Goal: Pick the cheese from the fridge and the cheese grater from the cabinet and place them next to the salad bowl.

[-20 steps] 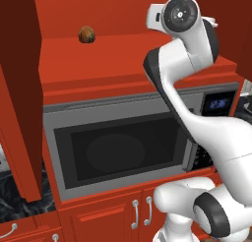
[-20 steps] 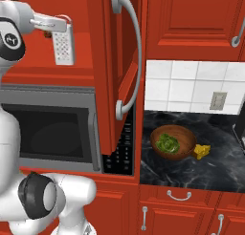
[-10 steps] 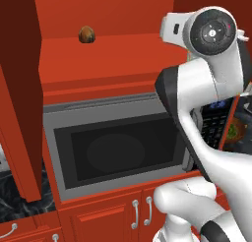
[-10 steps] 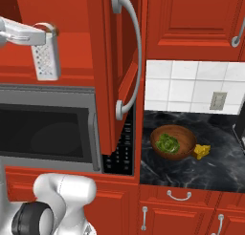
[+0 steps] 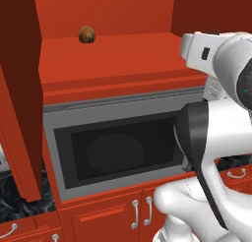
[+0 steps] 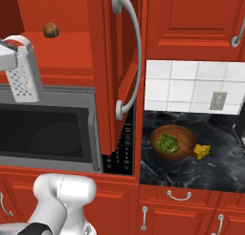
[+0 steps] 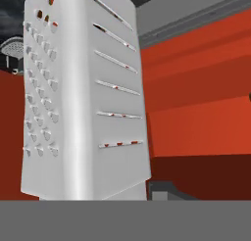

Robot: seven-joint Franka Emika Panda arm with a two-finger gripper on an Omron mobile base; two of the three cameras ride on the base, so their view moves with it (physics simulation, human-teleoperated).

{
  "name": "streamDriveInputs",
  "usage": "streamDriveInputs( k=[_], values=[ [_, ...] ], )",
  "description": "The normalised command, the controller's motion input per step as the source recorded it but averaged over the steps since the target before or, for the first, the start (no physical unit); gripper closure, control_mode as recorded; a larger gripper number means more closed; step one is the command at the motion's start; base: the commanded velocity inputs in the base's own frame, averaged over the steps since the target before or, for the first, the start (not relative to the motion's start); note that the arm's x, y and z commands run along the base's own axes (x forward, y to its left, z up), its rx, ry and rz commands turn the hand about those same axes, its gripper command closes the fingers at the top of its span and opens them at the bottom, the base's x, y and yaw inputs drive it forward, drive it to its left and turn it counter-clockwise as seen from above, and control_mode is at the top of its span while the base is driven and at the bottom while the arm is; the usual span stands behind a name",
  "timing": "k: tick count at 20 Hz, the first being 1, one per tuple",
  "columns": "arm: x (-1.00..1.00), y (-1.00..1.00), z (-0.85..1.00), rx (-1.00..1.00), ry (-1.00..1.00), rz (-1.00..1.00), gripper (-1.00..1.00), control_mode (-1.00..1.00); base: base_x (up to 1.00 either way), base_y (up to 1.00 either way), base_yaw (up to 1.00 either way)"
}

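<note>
Cheese grater hangs by its loop handle from the end effector, whose jaws are clamped on it, in front of the open red cabinet above the microwave. A small brown round thing sits on the cabinet shelf. On the dark tabletop, the cheese lies just beside the salad bowl.

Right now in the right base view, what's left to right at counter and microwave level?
Cheese grater → microwave → open cabinet door → salad bowl → cheese.
</note>
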Motion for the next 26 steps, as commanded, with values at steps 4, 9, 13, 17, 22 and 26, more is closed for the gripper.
streamDriveInputs(
  k=[4,9,13,17,22,26],
  values=[
    [-0.84,0.00,-0.29,0.00,-0.04,-0.02,1.00,-1.00,0.00,0.00,0.00],
    [-0.56,0.00,-0.41,-0.01,-0.05,-0.05,1.00,-1.00,0.00,0.00,0.00],
    [-0.06,-0.01,-0.42,-0.01,-0.01,-0.07,1.00,-1.00,0.00,0.00,0.00],
    [0.00,-0.09,-0.51,-0.02,0.00,-0.05,1.00,-1.00,0.00,0.00,0.00],
    [0.00,-0.09,-0.48,-0.03,-0.02,-0.03,1.00,-1.00,0.00,0.00,0.00],
    [0.00,0.00,-0.03,0.00,-0.01,0.00,1.00,-1.00,0.00,0.00,0.00]
  ],
)
